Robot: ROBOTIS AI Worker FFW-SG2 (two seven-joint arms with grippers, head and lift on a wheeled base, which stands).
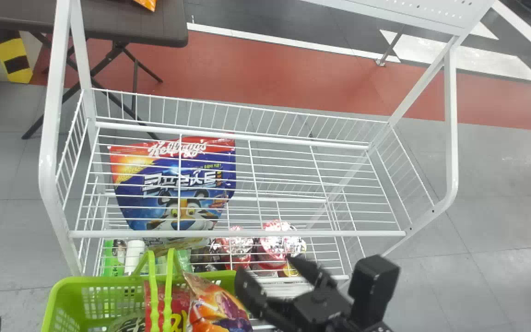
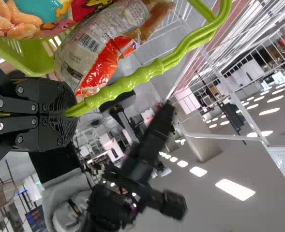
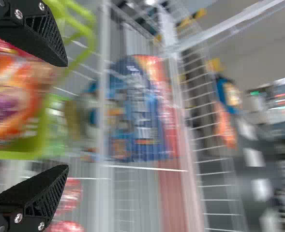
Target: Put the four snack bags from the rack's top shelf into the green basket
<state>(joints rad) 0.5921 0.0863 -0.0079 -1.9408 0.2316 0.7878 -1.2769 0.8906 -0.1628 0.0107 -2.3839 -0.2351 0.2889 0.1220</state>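
snack bags [image 1: 217, 310] in basket [image 1: 85, 280] (handles [image 1: 169, 286] across)

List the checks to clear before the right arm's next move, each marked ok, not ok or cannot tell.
1. Left gripper shut on a green basket handle: ok.
2. Right gripper open with nothing between its fingers: ok.
3. Orange-and-purple snack bag in the green basket: ok.
4. Tiger cereal bag in the basket: not ok, in the rack.
5. All four snack bags in the basket: cannot tell.
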